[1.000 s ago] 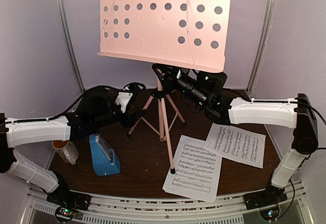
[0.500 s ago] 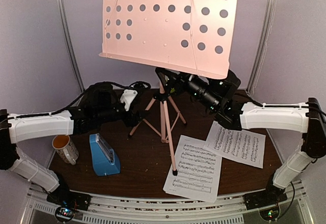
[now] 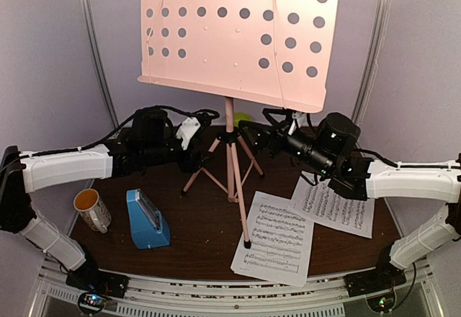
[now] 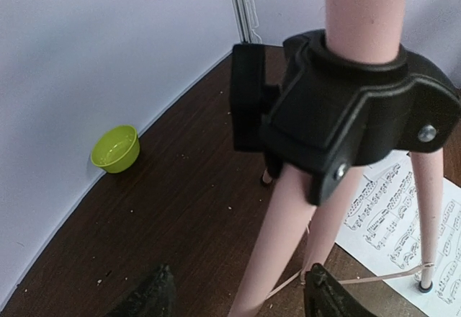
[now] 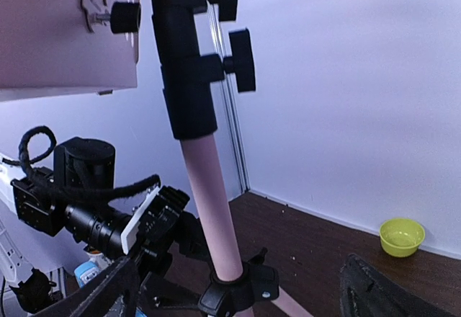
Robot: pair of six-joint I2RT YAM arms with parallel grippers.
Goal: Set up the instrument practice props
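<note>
We see the pink music stand (image 3: 238, 36) upright at the middle of the dark wooden table (image 3: 202, 248). Its perforated desk is high and tilted back, and its tripod legs are spread below.

The left gripper (image 4: 241, 299) reaches in from the left, low beside the black leg hub (image 4: 346, 115). Its jaws stand apart and clamp nothing. One pink leg (image 4: 270, 259) passes between the fingertips, closer to the right-hand one; we cannot tell whether they touch.

The right gripper (image 5: 245, 288) comes in from the right above hub height, jaws spread wide and empty. In its wrist view the stand's pole (image 5: 209, 194) rises in line with the gap between the fingers but beyond them. From above, this gripper sits just beside the pole, apart from it.

The front sheet-music page (image 3: 274, 238) lies flat at the near edge, with the stand's front foot resting on its left margin. The second sheet-music page (image 3: 335, 205) lies just beside it to the right.

The blue metronome (image 3: 148, 220) stands at the front left, well apart from both grippers. A cream mug (image 3: 92, 209) sits just to its left, and a lime-green bowl (image 4: 116, 148) sits by the back wall.
</note>
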